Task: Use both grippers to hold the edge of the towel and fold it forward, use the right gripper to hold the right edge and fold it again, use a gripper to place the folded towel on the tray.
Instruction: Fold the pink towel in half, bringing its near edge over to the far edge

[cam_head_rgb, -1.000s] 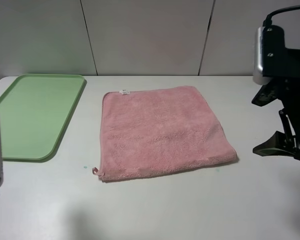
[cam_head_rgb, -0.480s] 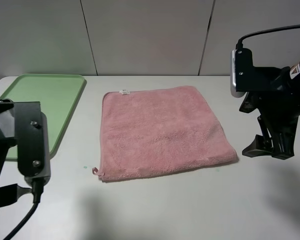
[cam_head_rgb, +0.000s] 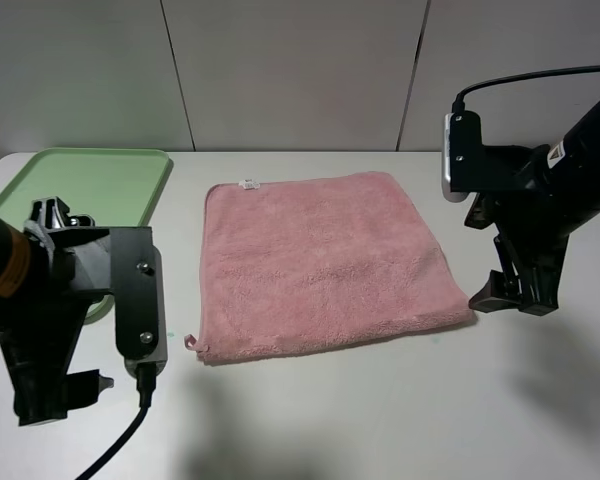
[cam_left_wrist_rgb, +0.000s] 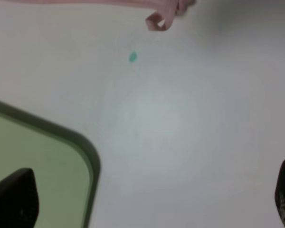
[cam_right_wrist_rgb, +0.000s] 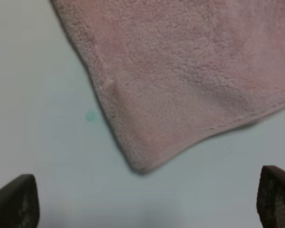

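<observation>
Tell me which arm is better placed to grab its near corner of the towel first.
Right. The right claw hangs open just off the near right corner of the towel. The left claw, also open, sits farther from its corner, by the tray.

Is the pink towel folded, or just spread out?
Spread out. The towel lies flat in one open square, all four corners visible, no edge doubled over.

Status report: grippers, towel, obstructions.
Left gripper open, empty, above table by tray corner. Right gripper open, empty, at near right corner of towel. Towel flat, unfolded, nothing on it.
</observation>
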